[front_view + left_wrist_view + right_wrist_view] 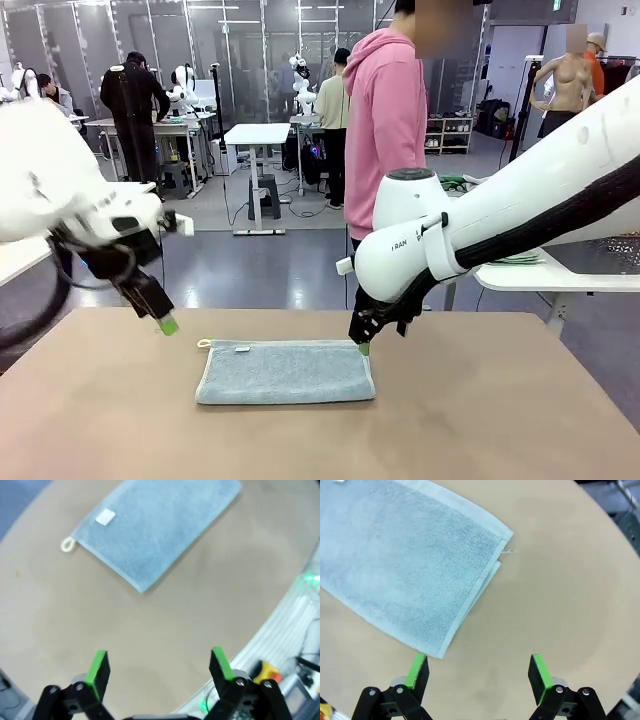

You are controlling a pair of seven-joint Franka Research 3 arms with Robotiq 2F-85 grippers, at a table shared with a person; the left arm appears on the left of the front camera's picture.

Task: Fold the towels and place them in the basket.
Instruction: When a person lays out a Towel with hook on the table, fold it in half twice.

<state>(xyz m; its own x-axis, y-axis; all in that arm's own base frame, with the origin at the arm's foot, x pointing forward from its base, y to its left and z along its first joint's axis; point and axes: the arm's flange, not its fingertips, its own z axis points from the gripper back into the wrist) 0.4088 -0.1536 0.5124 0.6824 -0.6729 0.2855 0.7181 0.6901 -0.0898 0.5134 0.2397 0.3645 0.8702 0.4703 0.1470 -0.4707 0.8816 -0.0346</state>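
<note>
Beside the right end of the towel (405, 575), our right gripper (479, 666) hangs open and empty, with one green pad (418, 665) just next to a right-hand corner. Off to the left, our left gripper (159, 662) is also open and empty, above bare table (500, 420) and apart from the cloth. The towel lies flat mid-table, seemingly doubled, with two layers showing at its right edge and a loop (67, 544) at its far left corner. We judge the main risk is pinching only the top layer, which would split the fold, or one side lifting first and dragging the cloth askew. Pads driven too low could scrape the tabletop. Bare table rings the towel. Its far edge lies close behind, and a person (385, 120) stands beyond.
</note>
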